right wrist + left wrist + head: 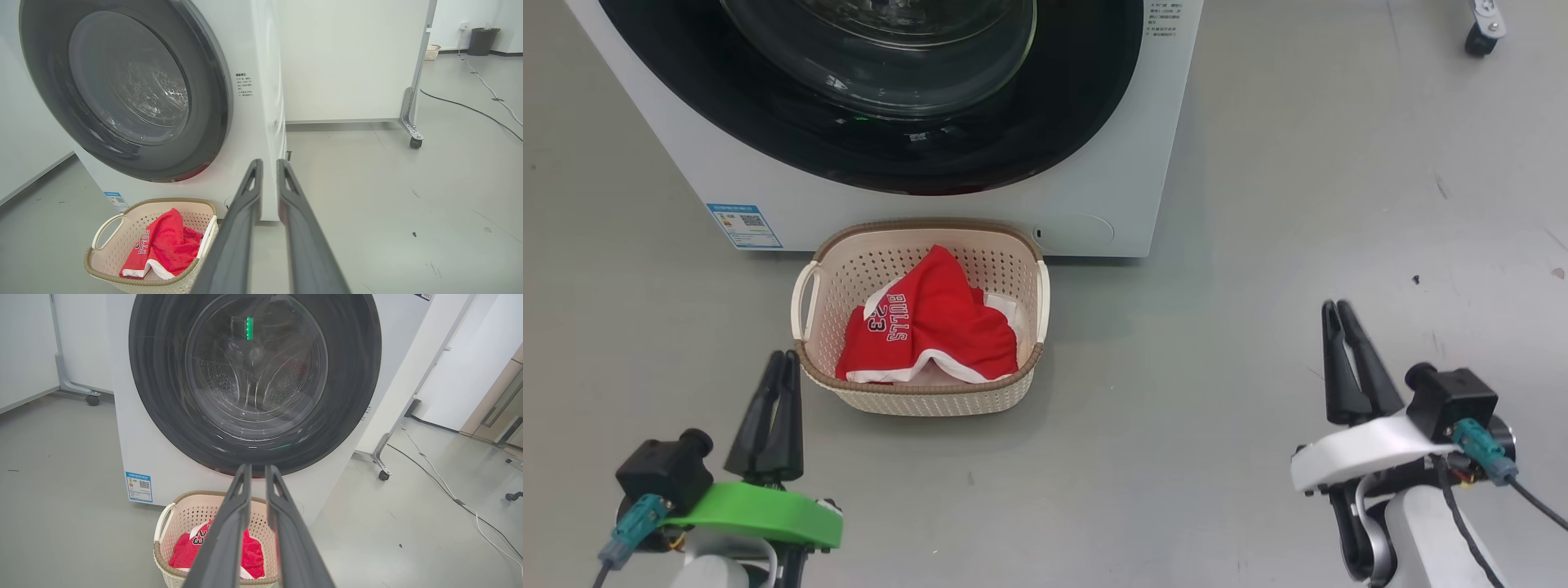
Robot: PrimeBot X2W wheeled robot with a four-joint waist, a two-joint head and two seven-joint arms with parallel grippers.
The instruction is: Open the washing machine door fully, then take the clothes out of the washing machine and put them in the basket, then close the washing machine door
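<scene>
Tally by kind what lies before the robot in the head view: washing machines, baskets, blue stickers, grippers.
Washing machine: 1
Basket: 1
Blue sticker: 1
Grippers: 2, the left gripper and the right gripper
Total: 5

The washing machine door [882, 155] sits flush on the washing machine [1094, 204], barring the drum at 12 o'clock. The basket [923, 222] stands close before it, open-topped, with the clothes [931, 327] covering its bottom. The left tool [785, 354] crowds the basket's 8 o'clock corner. From 3 to 5 o'clock the floor [1258, 245] lies bare out to the right tool [1336, 304].
</scene>
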